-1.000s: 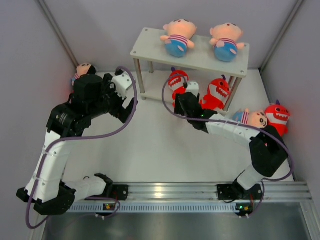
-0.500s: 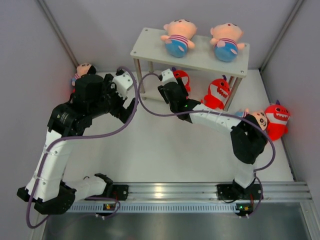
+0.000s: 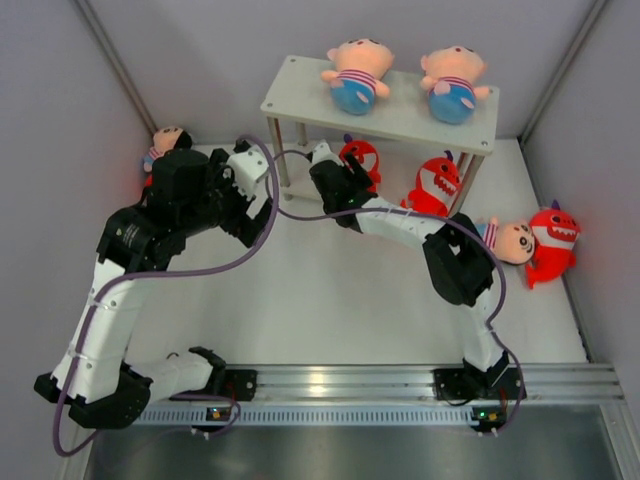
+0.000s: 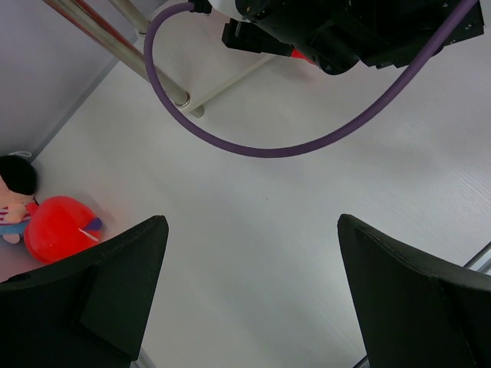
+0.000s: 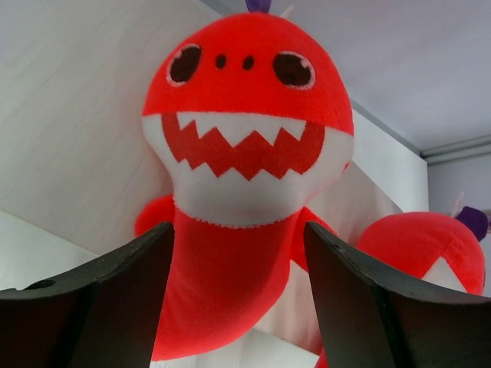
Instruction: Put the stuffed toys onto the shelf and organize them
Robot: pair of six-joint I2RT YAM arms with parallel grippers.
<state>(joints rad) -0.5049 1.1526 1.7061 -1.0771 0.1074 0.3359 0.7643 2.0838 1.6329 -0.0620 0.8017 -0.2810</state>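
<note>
Right claw (image 5: pixel 238 238): fingers parted either side of the red toothy plush shark (image 5: pixel 245 115) under the pale two-tier metal-legged shelf (image 3: pixel 400 115); we cannot tell if they press it. Left claw (image 4: pixel 252 230) gapes wide, empty, over the white desk (image 4: pixel 268 268). Two peach striped-shirt dolls (image 3: pixel 355 75) (image 3: pixel 455 85) lie on its top board

overhead camera looks down from behind; close right-wrist camera shares its red shark (image 5: pixel 247 153).
</note>
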